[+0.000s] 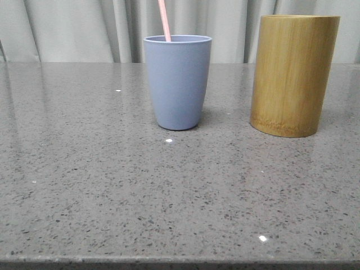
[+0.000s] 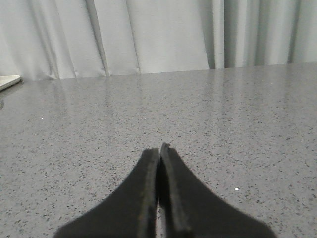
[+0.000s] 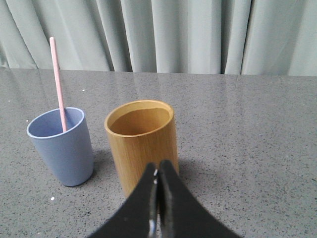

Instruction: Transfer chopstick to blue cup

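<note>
A pale pink chopstick (image 1: 164, 20) stands in the blue cup (image 1: 177, 81), leaning against its rim; its upper end runs out of the front view. The right wrist view shows the same chopstick (image 3: 57, 79) in the blue cup (image 3: 63, 146). No gripper shows in the front view. My left gripper (image 2: 160, 148) is shut and empty, low over bare table. My right gripper (image 3: 158, 168) is shut and empty, in front of the bamboo cylinder.
A tall yellow-brown bamboo cylinder (image 1: 293, 74) stands to the right of the cup; its inside looks empty in the right wrist view (image 3: 141, 144). The grey speckled table (image 1: 169, 197) ends at grey curtains (image 1: 73, 28). A white edge (image 2: 7, 82) shows in the left wrist view.
</note>
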You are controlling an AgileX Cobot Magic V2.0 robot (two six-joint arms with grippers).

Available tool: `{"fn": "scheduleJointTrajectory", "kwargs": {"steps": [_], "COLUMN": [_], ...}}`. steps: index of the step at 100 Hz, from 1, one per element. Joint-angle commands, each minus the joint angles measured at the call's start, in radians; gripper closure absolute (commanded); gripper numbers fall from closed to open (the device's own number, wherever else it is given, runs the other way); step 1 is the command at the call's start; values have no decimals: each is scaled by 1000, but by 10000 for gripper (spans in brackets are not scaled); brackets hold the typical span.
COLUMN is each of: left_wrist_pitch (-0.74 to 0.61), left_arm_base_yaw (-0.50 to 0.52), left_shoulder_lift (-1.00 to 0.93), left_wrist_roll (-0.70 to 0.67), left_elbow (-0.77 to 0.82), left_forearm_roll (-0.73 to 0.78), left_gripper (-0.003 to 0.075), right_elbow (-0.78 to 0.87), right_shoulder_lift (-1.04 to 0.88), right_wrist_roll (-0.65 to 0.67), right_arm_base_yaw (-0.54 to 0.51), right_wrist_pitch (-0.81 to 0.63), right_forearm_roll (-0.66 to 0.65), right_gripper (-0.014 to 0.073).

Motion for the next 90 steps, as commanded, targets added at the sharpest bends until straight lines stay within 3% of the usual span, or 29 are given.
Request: {"fn": "scheduleJointTrajectory", "kwargs": {"steps": [1,18,26,37,59,90], "left_wrist_pitch": [-75,-75,-75,-75,-75,-75], "left_arm_base_yaw": [4,4,4,4,4,4], "left_shoulder_lift": [-33,-33,-33,-33,-33,-33], "left_wrist_roll": [-2,-2,-2,-2,-2,-2], "left_elbow": [9,9,9,9,9,9], "left_forearm_roll": [-9,-9,-9,-9,-9,-9], "left_gripper": [739,739,739,739,739,739], "right_elbow": [-26,-26,-23,14,158,397], "right_shoulder_lift": [8,11,11,8,-60,-252], "right_wrist_roll": [-6,-7,-7,-6,-5,12], "right_arm_base_yaw": [-6,-6,-7,-37,-144,-239], "right_wrist_pitch": [-80,-82,-95,-191,-376,-403], "right_forearm_roll": [-8,-15,-85,-132,-132,-132], "right_gripper": [655,655,655,655,655,655]}}
